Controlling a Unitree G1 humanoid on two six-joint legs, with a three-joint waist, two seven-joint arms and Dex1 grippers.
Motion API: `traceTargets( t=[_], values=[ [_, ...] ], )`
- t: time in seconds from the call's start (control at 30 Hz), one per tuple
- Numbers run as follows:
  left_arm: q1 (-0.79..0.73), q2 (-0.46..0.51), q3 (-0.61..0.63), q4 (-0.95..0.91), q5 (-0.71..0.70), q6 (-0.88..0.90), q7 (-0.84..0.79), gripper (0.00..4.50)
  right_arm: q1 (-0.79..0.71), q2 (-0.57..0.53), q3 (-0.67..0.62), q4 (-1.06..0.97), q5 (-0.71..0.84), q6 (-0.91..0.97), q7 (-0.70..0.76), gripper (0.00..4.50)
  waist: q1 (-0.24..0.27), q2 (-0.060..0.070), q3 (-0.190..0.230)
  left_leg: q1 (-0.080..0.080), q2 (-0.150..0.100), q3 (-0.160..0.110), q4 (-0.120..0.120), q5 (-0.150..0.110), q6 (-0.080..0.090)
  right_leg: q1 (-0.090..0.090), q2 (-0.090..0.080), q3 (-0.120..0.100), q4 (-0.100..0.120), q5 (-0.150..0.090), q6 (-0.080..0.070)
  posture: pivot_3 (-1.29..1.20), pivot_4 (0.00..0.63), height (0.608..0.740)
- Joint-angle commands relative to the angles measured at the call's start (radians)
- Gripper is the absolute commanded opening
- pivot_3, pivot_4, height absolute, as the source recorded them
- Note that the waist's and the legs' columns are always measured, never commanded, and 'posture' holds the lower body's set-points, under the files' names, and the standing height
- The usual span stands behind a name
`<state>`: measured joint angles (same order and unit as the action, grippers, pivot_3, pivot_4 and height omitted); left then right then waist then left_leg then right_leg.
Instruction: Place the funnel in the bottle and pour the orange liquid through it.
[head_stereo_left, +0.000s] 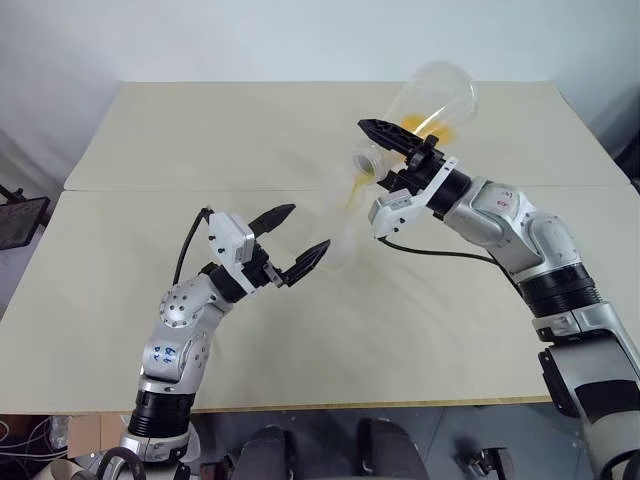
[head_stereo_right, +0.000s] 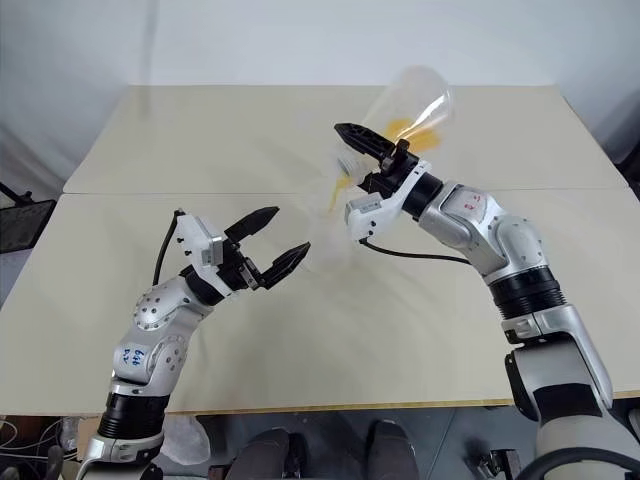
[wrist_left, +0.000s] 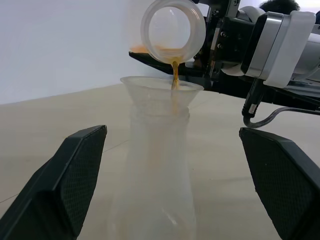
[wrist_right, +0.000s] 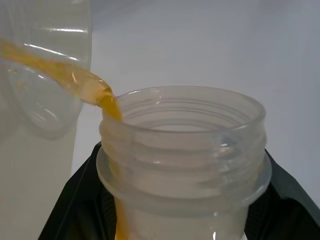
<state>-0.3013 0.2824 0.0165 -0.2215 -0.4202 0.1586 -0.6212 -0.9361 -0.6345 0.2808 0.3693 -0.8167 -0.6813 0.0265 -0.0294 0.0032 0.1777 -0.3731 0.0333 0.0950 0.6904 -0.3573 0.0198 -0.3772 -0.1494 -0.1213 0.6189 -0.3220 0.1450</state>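
The right pincer is being kept clenched on the threaded neck of a clear plastic container, which is being held tipped with its mouth pointing slightly down and toward the robot's left and its closed end raised behind. The orange liquid is being let out over the lip of that mouth in a thin stream, which is being caught inside the flared rim of the funnel. The funnel is seated upright in the neck of the bottle, and the bottle is standing on the pale surface directly below the pouring mouth. The left pincer is being held released, its two fingers spread wide to either side of the bottle's body without touching it, so the bottle is lying straight ahead of that pincer and between its fingers. The bottle's long axis is vertical, while the container's is slanted only slightly downward toward it; the pour is judged to turn on the mouth being kept right above the funnel's rim. A pool of liquid is seen resting low in the tipped container, so the pouring is judged to be only partly done. The left arm is the nearer one to the bottle, should steadying be needed.
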Motion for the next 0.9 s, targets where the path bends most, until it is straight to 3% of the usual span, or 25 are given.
traceTargets(
  t=[0.03, 0.9],
  values=[
    [0.001, -0.003, 0.0, -0.024, 0.009, -0.027, 0.006, 4.5, -0.042, -0.009, -0.002, -0.006, -0.004, -0.015, -0.035, 2.53, 0.0, 0.0, 0.0, 0.0, 0.0, 0.0, 0.0, 0.0, 0.0, 0.0, 0.0, 0.0, 0.0, 0.0, 0.0, 0.0, 0.15, 0.74],
    [0.009, -0.018, -0.005, -0.02, 0.016, -0.049, 0.02, 4.5, -0.075, -0.015, 0.031, 0.041, -0.094, -0.04, -0.13, 2.53, 0.0, 0.0, 0.0, 0.0, 0.0, 0.0, 0.0, 0.0, 0.0, 0.0, 0.0, 0.0, 0.0, 0.0, 0.0, 0.0, 0.15, 0.74]
  ],
)
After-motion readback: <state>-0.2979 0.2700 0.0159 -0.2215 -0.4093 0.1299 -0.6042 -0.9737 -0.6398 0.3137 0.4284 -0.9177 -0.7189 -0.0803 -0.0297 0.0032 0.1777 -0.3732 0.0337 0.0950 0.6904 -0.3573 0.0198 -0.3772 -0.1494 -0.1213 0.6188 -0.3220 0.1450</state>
